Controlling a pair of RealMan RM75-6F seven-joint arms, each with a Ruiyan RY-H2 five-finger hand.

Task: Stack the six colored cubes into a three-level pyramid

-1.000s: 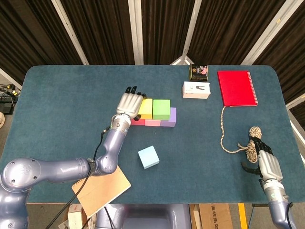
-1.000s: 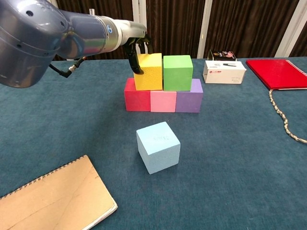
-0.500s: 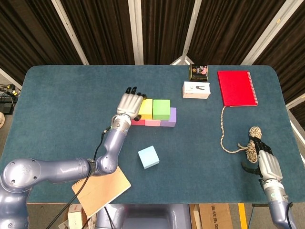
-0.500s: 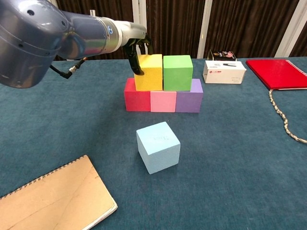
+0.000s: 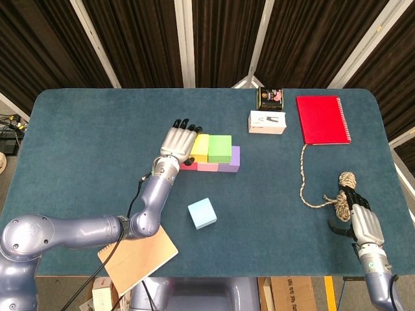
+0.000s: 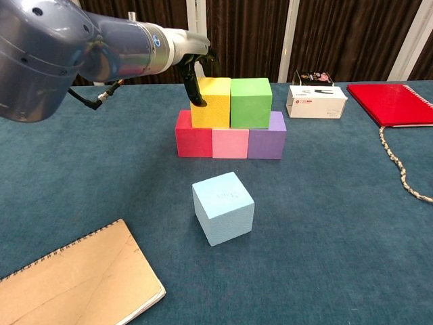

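Observation:
Red [image 6: 193,142], pink [image 6: 230,143] and purple [image 6: 266,143] cubes form a row on the blue table. On top of them sit a yellow cube [image 6: 213,105] and a green cube [image 6: 251,103], side by side and touching. My left hand [image 5: 178,139] is at the yellow cube's left side: its thumb [image 6: 196,91] is at the front face, by the left edge, and the other fingers stretch out past the cube's back. A light blue cube [image 6: 223,207] lies alone in front of the stack. My right hand [image 5: 360,223] rests at the table's near right, holding nothing.
A brown notebook [image 6: 74,284] lies at the near left. At the back right stand a white box [image 5: 267,122], a dark tin [image 5: 270,98] and a red notebook [image 5: 321,120]. A rope [image 5: 305,175] runs to a coil [image 5: 347,188] by my right hand's fingertips.
The yellow cube has shifted slightly right against the green cube. My left hand's fingers have straightened out. The right hand has not moved.

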